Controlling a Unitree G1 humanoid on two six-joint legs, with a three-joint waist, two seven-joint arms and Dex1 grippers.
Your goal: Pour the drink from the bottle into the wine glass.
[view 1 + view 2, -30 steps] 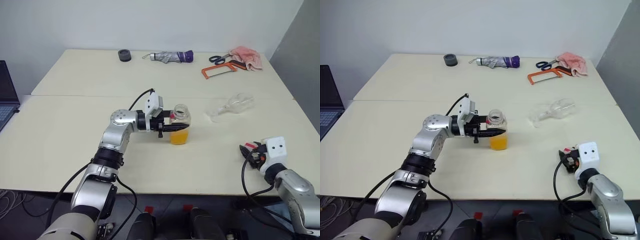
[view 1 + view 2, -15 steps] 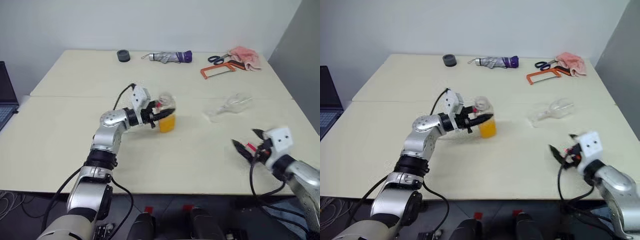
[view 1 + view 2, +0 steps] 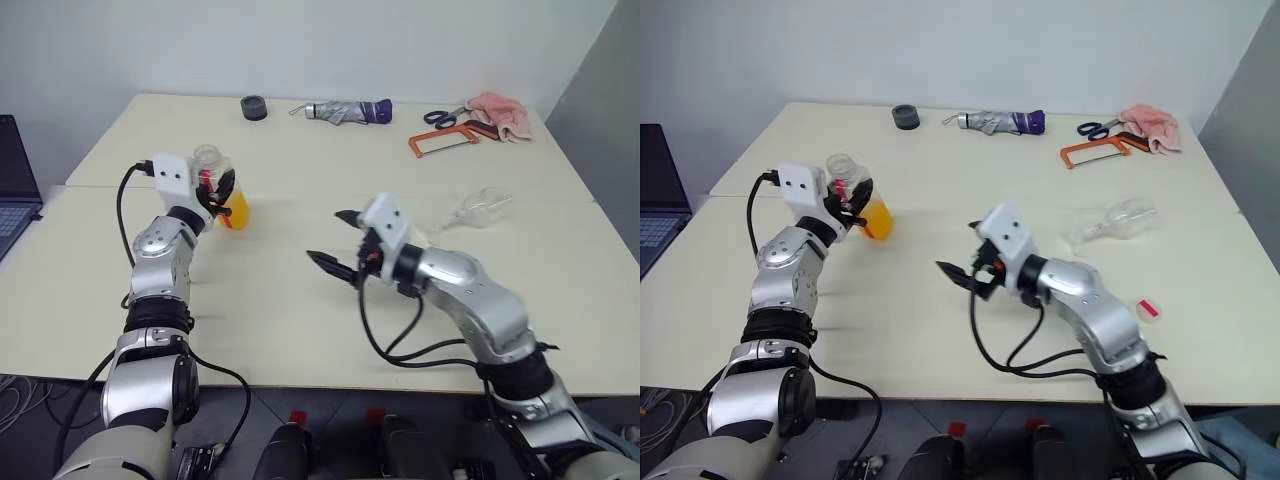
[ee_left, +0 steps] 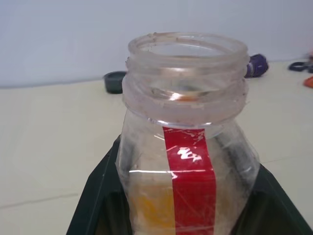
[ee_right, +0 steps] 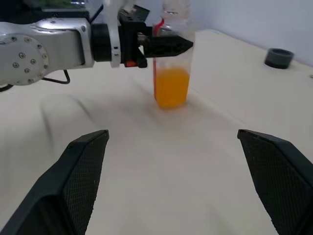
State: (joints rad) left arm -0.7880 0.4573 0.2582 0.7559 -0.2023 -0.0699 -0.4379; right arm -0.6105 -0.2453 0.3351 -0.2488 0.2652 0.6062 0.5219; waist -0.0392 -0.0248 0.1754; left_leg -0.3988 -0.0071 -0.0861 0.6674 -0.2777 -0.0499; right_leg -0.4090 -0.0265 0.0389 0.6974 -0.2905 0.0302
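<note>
Left gripper (image 3: 225, 187) jaws clamp the uncapped bottle (image 3: 224, 193); right gripper (image 3: 335, 240) jaws gape empty, wine glass (image 3: 470, 211) lying behind

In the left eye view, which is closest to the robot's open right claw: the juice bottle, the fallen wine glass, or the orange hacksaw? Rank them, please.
From the right gripper:
1. Wine glass, lying on its side, to the robot's right.
2. Bottle, at left, held by the left gripper.
3. Hacksaw, far back right.

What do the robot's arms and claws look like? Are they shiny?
Yes! Both arms are shiny silver metal with round joints and dark rings. A black cable loops along each. Near each wrist sits a white box. The left claw and right claw each have two pointed black fingers with a dotted texture inside.
</note>
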